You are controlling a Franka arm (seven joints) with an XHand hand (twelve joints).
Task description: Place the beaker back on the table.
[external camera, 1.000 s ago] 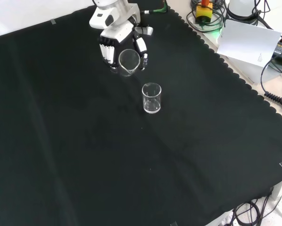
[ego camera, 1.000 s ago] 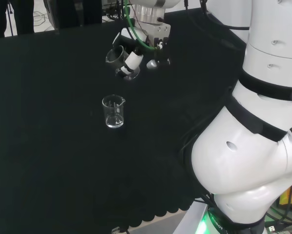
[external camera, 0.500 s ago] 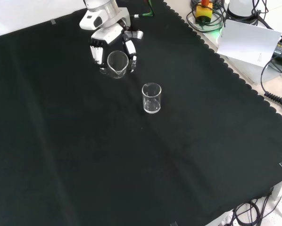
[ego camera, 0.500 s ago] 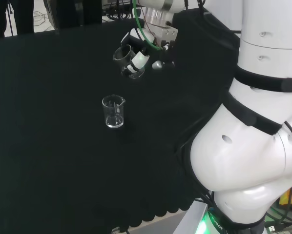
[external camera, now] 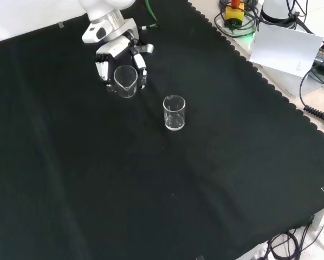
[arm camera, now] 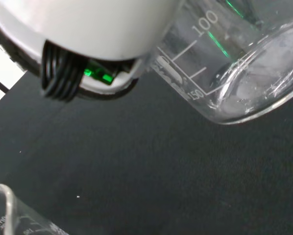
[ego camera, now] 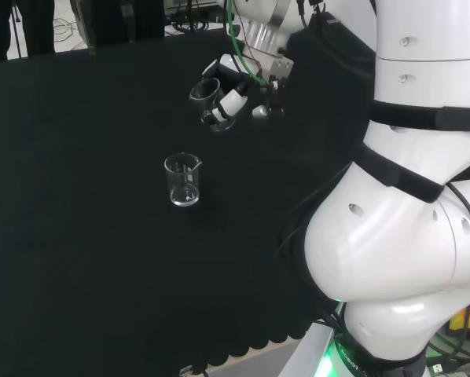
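The hand point(external camera: 114, 50) has its fingers curled round a clear beaker point(external camera: 125, 80), which it carries tilted above the black cloth point(external camera: 151, 184), clear of the surface. In the front view the fingers point(external camera: 142, 61) bracket the glass on both sides and the rim faces the camera. In the head view the hand point(ego camera: 236, 88) holds the beaker point(ego camera: 207, 93) with its mouth turned to the left of that view.

A second beaker point(external camera: 174, 112) stands upright on the cloth, apart from the hand. Taking this standing beaker as the landmark: in the front view the held beaker is up and to its left, near but not touching; in the head view it lies beyond the standing beaker point(ego camera: 181, 180) and slightly to its right.

The wrist view shows the held beaker point(arm camera: 230, 63) close up, with printed graduation marks on its wall, and the rim of the standing beaker point(arm camera: 9, 215) at a corner.
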